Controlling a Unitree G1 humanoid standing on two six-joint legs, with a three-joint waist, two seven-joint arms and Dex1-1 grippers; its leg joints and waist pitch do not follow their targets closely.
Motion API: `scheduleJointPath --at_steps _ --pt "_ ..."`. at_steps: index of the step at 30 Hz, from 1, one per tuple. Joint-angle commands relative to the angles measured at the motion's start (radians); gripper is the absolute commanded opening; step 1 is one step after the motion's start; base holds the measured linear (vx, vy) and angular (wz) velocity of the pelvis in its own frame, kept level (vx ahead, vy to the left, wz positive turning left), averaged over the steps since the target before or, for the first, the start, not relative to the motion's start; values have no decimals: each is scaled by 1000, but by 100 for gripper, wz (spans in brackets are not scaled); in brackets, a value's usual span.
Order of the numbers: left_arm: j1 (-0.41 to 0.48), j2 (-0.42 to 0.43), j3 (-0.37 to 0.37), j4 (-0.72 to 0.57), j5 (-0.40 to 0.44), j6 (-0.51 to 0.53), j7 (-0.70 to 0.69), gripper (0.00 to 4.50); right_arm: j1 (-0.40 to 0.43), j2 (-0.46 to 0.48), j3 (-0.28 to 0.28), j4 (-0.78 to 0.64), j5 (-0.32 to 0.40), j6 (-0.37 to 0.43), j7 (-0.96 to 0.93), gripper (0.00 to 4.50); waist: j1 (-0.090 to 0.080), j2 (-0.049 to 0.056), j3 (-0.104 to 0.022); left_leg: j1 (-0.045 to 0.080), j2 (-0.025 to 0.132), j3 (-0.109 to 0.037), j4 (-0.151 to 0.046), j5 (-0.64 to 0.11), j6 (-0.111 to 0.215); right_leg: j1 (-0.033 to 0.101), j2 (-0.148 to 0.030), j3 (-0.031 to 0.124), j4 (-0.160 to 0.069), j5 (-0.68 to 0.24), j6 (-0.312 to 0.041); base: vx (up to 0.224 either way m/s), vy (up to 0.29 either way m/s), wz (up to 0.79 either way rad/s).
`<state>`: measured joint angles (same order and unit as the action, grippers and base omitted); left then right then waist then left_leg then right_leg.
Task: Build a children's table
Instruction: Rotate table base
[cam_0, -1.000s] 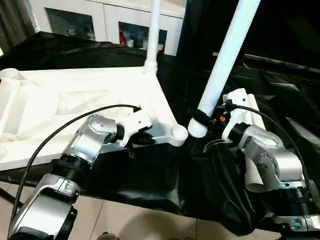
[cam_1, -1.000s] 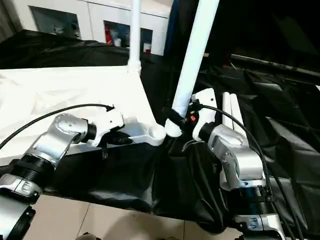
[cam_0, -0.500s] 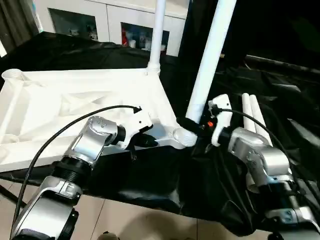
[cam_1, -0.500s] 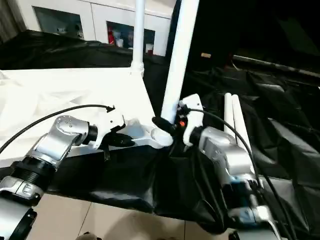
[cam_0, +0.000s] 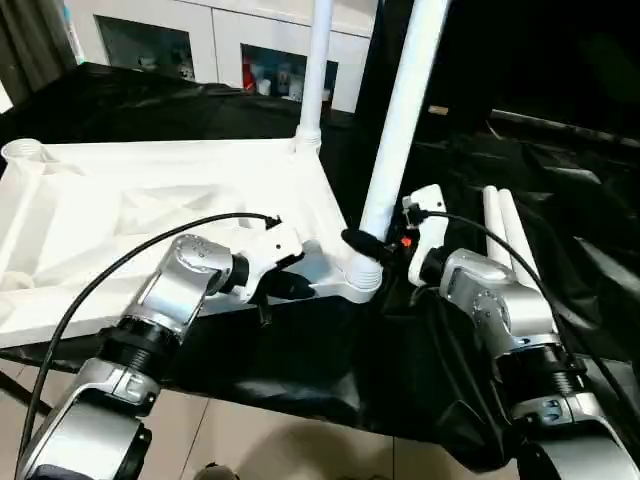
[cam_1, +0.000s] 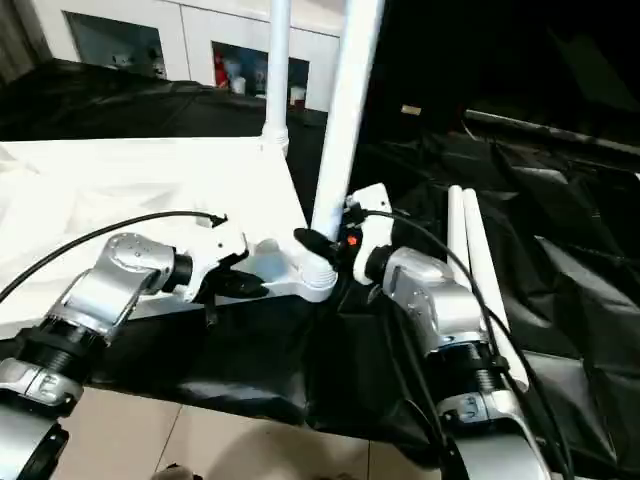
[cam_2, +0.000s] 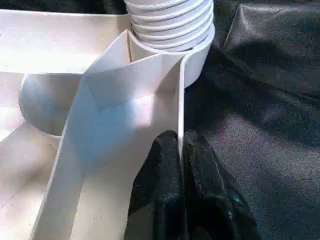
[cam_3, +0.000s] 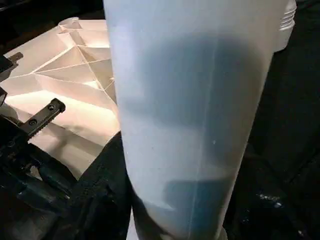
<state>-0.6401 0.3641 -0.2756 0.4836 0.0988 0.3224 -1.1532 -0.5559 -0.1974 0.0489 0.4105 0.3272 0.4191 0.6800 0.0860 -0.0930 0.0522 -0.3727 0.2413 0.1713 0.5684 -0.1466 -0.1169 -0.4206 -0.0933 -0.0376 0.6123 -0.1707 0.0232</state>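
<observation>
Two legs stand on the upturned tabletop (cam_0: 150, 200): one seated at the far corner (cam_0: 318, 70), the second leg (cam_0: 400, 110) clamped in the right gripper (cam_0: 372, 243) with its foot at the near corner socket (cam_0: 358, 275). Left gripper (cam_2: 181, 150) pinches the tabletop's rim, steadying it. Step in hand, likely: seating this leg; next needs it driven home, then the two spare legs (cam_0: 505, 225) on the black cloth (cam_0: 560, 180)
</observation>
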Motion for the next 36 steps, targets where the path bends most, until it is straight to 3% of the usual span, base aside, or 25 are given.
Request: scheduleJointPath --at_steps 1,5,13,22,24,25,27,36 --pt "-4 -16 3 -30 -49 -32 -14 0 -13 4 9 39 -14 -12 3 191 2 -2 -73 7 -23 24 -54 -169 1 57 -20 17 -52 -132 -188 0 0 0" --pt "-1 -15 7 -31 -51 -28 -14 0 -13 8 -3 64 -9 -27 11 191 2 2 -73 9 -23 24 -54 -171 1 57 -19 17 -50 -116 -198 0 0 0" --pt "-1 -14 8 -25 -52 -32 -5 0 25 17 -72 100 26 -68 5 191 4 -6 -73 9 -22 25 -53 -172 9 57 -19 17 -51 -119 -201 0 0 0" --pt "-8 -12 6 -14 -49 -33 -1 0 103 44 -122 110 58 -134 8 191 6 0 -72 11 -22 24 -55 -199 8 54 -20 17 -55 -145 -202 0 0 0" --pt "-9 -11 6 -13 -49 -34 -2 0 118 48 -127 105 65 -140 10 191 6 0 -72 11 -21 24 -55 -203 6 55 -20 16 -56 -152 -200 0 0 0" --pt "-10 -11 6 -12 -49 -34 -2 0 125 50 -128 100 68 -142 12 191 7 7 -72 12 -21 22 -57 -208 4 55 -20 16 -55 -155 -200 0 0 0" --pt "-15 -12 7 -3 -48 -39 1 0 148 53 -127 92 68 -157 13 191 6 2 -73 10 -22 23 -56 -208 4 56 -19 16 -56 -149 -200 0 0 0" --pt "-21 -19 9 14 -42 -45 25 0 216 71 -127 29 65 -212 -3 189 7 5 -70 12 -21 21 -60 -245 -2 52 -20 16 -63 -201 -186 0 0 0"
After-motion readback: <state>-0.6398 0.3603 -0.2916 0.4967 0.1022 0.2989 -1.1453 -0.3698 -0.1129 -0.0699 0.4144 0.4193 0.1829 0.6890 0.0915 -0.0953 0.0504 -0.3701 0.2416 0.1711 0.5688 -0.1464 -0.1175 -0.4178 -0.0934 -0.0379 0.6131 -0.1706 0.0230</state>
